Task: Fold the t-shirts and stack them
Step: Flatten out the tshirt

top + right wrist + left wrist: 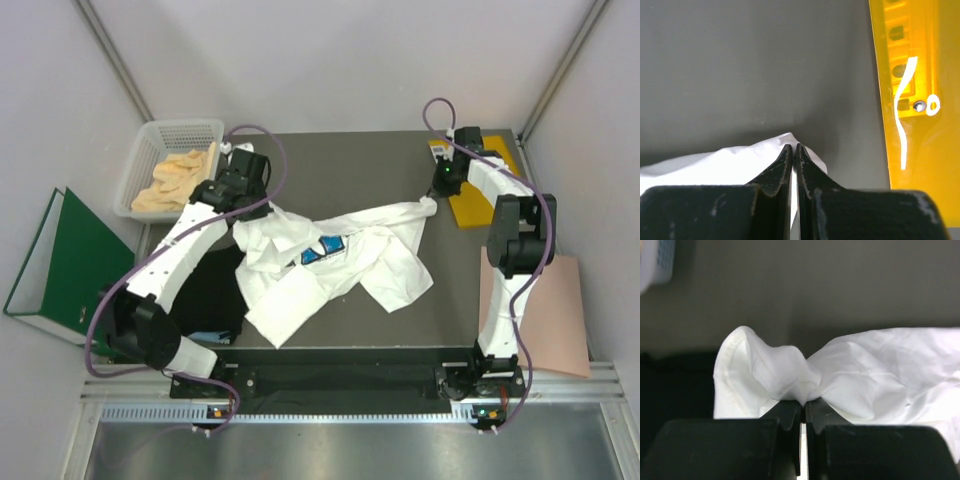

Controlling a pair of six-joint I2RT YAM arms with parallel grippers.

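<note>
My left gripper [802, 409] is pressed together on a bunched fold of the white t-shirt [330, 262]. The cloth is soft, with a stitched hem curling up just beside my fingers. My right gripper [793, 151] pinches a thin corner of the same shirt, its scuffed black jaws nearly touching.

Only the wrist views show these grips up close. The right one also shows the glossy orange-yellow envelope [920, 100] lying near the cloth on the matte grey table [340, 160].

Only the overhead view shows the whole shirt. It is crumpled and drawn out between both arms across the middle of the table, with a small blue print at its centre. That view also shows the black t-shirt [212, 292], a flat dark shape at the near left, its right edge under the white one.
</note>
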